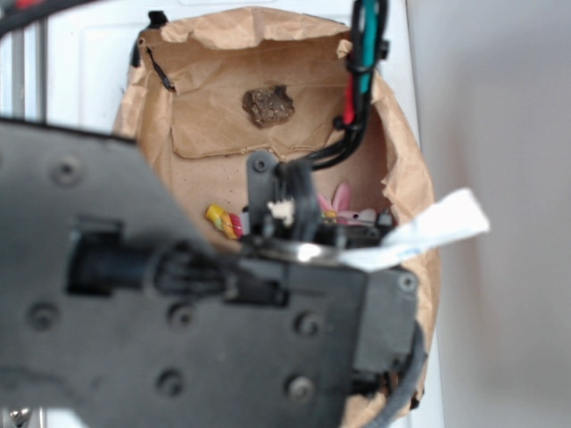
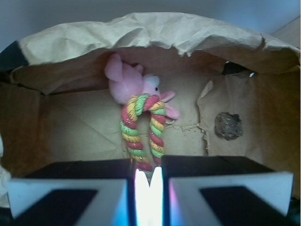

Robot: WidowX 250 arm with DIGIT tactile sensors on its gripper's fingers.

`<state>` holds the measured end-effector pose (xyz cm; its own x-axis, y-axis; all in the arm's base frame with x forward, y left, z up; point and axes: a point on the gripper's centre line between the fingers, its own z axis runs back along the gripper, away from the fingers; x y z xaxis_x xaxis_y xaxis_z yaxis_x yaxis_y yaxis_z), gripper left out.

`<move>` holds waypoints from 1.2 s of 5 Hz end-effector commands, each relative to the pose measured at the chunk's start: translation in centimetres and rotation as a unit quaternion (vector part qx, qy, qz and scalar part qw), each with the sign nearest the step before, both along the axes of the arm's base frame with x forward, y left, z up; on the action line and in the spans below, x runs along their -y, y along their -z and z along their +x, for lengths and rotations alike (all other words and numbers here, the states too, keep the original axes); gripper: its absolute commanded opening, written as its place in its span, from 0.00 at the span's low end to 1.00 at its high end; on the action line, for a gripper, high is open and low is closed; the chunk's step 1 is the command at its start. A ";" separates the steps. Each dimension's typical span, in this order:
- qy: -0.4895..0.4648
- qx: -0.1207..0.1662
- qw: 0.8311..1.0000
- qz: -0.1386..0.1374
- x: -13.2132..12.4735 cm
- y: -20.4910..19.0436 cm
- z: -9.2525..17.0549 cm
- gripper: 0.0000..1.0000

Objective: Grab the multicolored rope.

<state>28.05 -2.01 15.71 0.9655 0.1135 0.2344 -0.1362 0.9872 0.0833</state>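
Tool (image 2: 148, 186) at lower centre, jaws narrowed high above the multicolored rope (image 2: 141, 129), which is folded into a loop running up-frame to the pink bunny (image 2: 134, 82).

Exterior from behind the arm, wrist close, both facing paper bag (image 2: 141, 33)

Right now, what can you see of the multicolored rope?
The multicolored rope is thick, twisted, cotton-looking cord in red, yellow and green strands. It lies folded into an arch on the brown paper bag's floor, its bend resting against the pink bunny. Both legs run down beneath the end effector, whose fingers hide the ends.
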 end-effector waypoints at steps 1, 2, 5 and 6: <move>0.013 0.029 0.999 -0.006 -0.6 2.6 -0.4 1.00; 0.029 0.004 0.999 -0.033 0.0 5.9 0.5 1.00; 0.029 -0.007 0.997 -0.072 2.4 9.5 1.7 1.00; 0.032 -0.013 0.999 -0.040 2.1 10.6 2.0 1.00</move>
